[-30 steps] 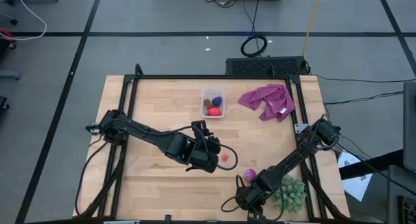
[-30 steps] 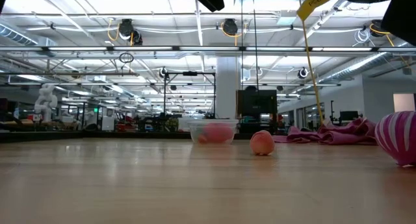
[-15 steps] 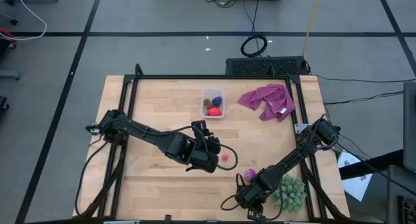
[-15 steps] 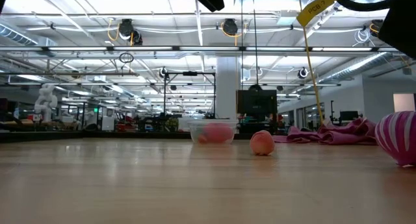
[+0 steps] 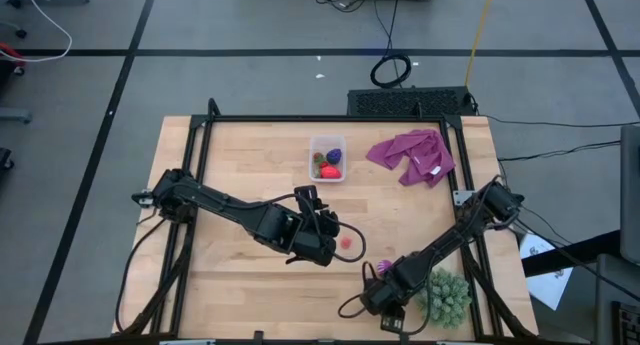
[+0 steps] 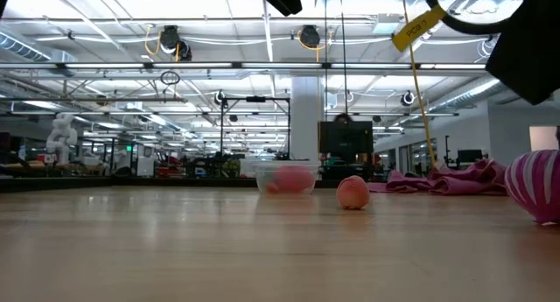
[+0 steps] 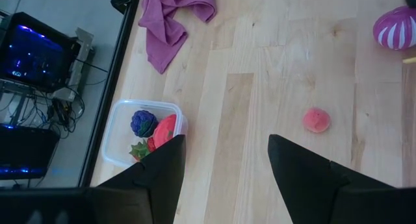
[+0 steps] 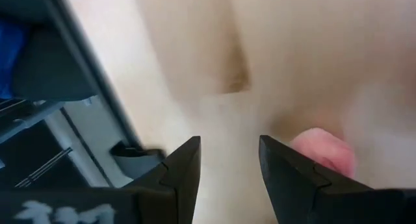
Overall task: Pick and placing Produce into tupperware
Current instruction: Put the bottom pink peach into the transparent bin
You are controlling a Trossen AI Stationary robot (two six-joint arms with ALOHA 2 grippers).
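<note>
Here I hold the left gripper (image 5: pixel 335 228), jaws apart and empty, beside the small pink round fruit (image 5: pixel 347 242) for a pick toward the clear rectangular plastic tupperware (image 5: pixel 312 146); the right gripper's (image 8: pixel 227 172) jaws are partly closed.

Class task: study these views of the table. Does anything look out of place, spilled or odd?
Nothing is spilled or damaged. The purple cloth lies crumpled by the tupperware, and a green spiky ball sits beside the right arm.

Both arms are matte black, built of slim tubular links joined by bulkier rounded joints; black cables loop loosely from the left arm (image 5: pixel 240 213) and the right arm (image 5: pixel 450 243); each ends in two flat, angular dark fingers (image 7: pixel 302 175); white lettering marks the right wrist housing (image 8: pixel 39 212).
</note>
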